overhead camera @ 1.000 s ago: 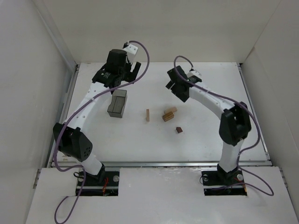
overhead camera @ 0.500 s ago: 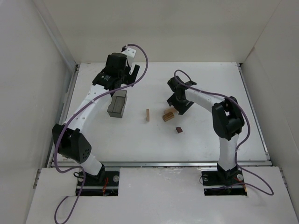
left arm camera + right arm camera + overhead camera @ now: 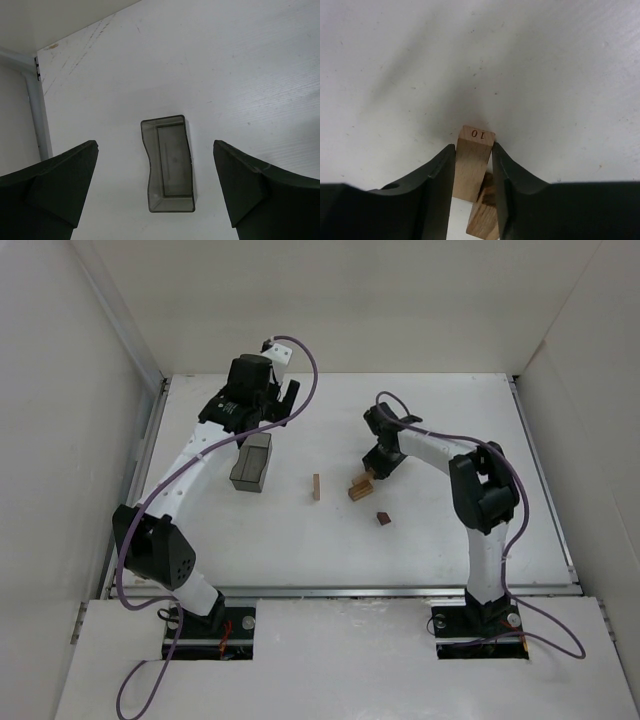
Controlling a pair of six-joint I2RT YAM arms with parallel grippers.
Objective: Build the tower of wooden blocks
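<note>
Fingers [image 3: 437, 175] of the right gripper [image 3: 474, 148] apparently pinch a tan block [image 3: 472, 167] marked 10, touching a second tan block [image 3: 484, 220] mid-table, while the left gripper [image 3: 155, 146] hangs wide open above a grey box [image 3: 169, 167].

Right gripper [image 3: 367, 477] crowds the tan block [image 3: 472, 160] it pinches. Upright block [image 3: 316, 487] stands at its 9 o'clock, grey box [image 3: 251, 462] farther out, dark block [image 3: 383, 518] at 5. Table [image 3: 300, 540] lies bare toward 7.

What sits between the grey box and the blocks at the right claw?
One tan wooden block, apart from both, plain in the top view. The right gripper clamps the numbered block.
</note>
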